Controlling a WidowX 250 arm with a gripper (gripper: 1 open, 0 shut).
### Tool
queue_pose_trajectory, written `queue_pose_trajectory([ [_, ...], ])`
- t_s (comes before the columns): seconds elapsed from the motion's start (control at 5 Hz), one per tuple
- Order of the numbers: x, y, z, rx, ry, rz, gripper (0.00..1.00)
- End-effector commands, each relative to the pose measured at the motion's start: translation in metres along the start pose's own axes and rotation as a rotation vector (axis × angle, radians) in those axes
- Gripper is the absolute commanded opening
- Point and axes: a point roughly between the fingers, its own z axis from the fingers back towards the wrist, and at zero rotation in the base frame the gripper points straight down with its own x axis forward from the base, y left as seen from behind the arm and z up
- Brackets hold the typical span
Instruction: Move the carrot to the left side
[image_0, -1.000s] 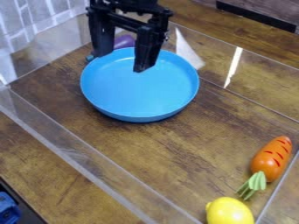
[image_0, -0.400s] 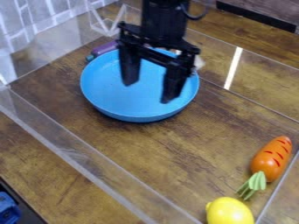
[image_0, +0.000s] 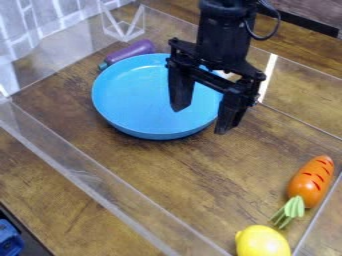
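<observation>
The carrot (image_0: 310, 181) lies near the right edge of the view on the wooden table (image_0: 147, 180), well apart from the gripper. It is a small orange toy with dark grooves, and its light green leafy top (image_0: 287, 211) points down toward the bottom of the frame. Just below the leaves, at the bottom edge, sits a round yellow lemon (image_0: 262, 242), very near the leafy end; whether the two touch cannot be told.

The gripper (image_0: 205, 100) hangs over the right rim of a blue bowl (image_0: 134, 105), pointing down. Its two black fingers (image_0: 179, 88) stand wide apart, as far open as they go, and nothing is held between them. One finger is seen against the bowl's inside, the other against its right edge and the wood beside it.

The bowl rests toward the upper left of the table. A purple object (image_0: 130, 52) lies behind its far rim, mostly visible. Clear plastic walls (image_0: 80, 165) enclose the work area, one running diagonally across the lower left.
</observation>
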Motion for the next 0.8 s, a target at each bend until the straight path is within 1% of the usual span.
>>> queue_pose_trajectory([
  [0.0, 0.009, -0.008, 0.010, -0.007, -0.055, -0.024, 1.00],
  [0.2, 0.015, -0.012, 0.005, -0.008, -0.061, -0.042, 1.00],
  [0.4, 0.018, -0.015, 0.000, -0.010, -0.056, -0.052, 1.00],
  [0.6, 0.022, -0.018, -0.005, -0.011, -0.060, -0.063, 1.00],
])
